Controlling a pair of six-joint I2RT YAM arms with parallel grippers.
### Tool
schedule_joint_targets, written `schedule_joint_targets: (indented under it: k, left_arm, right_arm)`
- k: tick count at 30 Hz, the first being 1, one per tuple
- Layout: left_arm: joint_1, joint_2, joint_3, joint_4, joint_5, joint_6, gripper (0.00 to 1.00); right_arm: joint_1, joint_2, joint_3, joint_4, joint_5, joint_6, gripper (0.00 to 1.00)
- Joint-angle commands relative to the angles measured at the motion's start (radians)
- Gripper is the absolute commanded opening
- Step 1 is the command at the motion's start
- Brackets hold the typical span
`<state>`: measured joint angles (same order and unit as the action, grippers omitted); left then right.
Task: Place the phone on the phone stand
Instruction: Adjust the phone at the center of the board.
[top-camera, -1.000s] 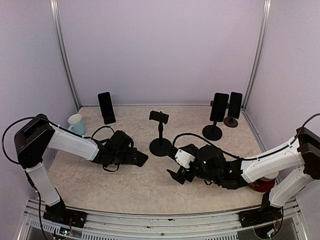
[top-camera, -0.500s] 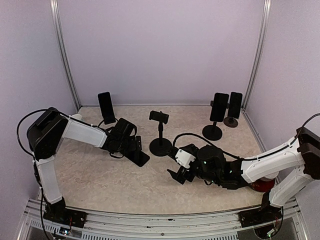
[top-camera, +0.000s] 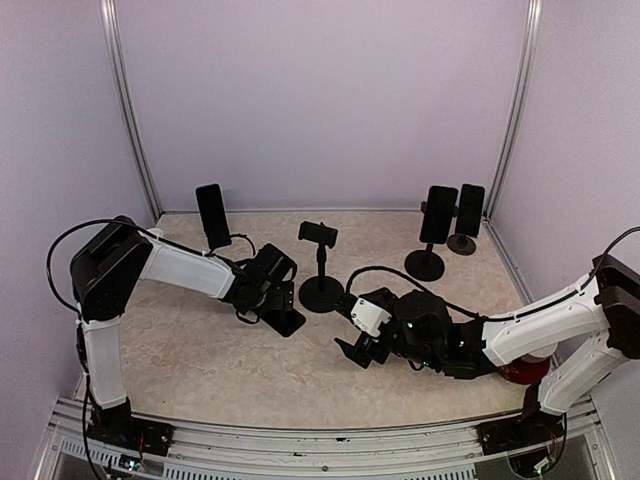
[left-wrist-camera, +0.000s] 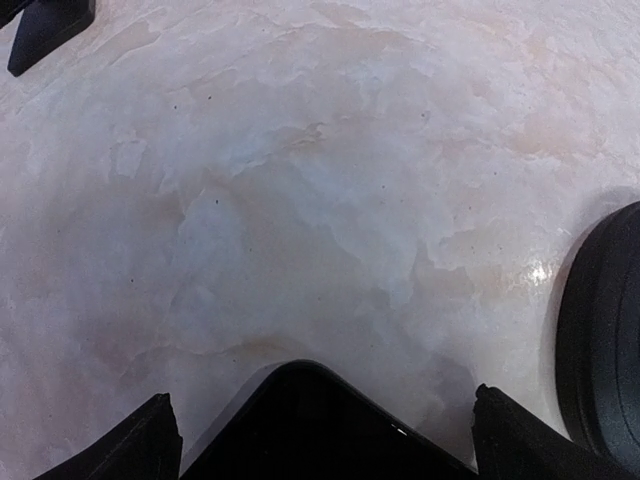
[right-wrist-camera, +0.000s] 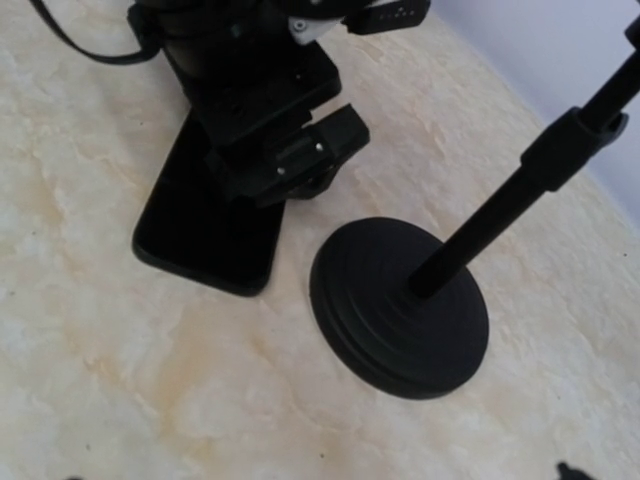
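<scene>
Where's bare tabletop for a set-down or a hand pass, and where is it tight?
Free: the near-left table between left arm and front edge; the back strip between centre stand and the back-right stands. Crowded: around the centre stand's base, where left gripper, flat phone and right gripper sit close.

Black phone (right-wrist-camera: 205, 225) lies flat — beside the upright phone stand (right-wrist-camera: 400, 305).

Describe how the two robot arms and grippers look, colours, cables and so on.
White shells between black joints on the left arm and right arm; a thin black cable loops along each. The left gripper and right gripper are black with pointed fingers; a white block sits behind the right.
</scene>
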<state>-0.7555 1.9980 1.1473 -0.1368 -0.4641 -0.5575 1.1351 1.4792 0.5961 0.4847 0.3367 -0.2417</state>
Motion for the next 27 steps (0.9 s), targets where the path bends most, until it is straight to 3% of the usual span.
schedule_joint_targets:
  k: [1, 7, 27]
  left_arm:
    - [-0.051, 0.042, 0.033, -0.130, -0.141, 0.039, 0.99]
    - [-0.087, 0.037, 0.017, -0.154, -0.144, 0.067, 0.99]
    - [-0.159, -0.245, -0.277, -0.214, -0.103, 0.064, 0.99]
  right_arm:
    - [-0.009, -0.001, -0.009, 0.029, 0.011, 0.004, 1.00]
    - [-0.009, -0.006, -0.015, 0.030, 0.021, 0.001, 1.00]
    - [-0.008, 0.009, -0.004, 0.025, 0.021, 0.002, 1.00]
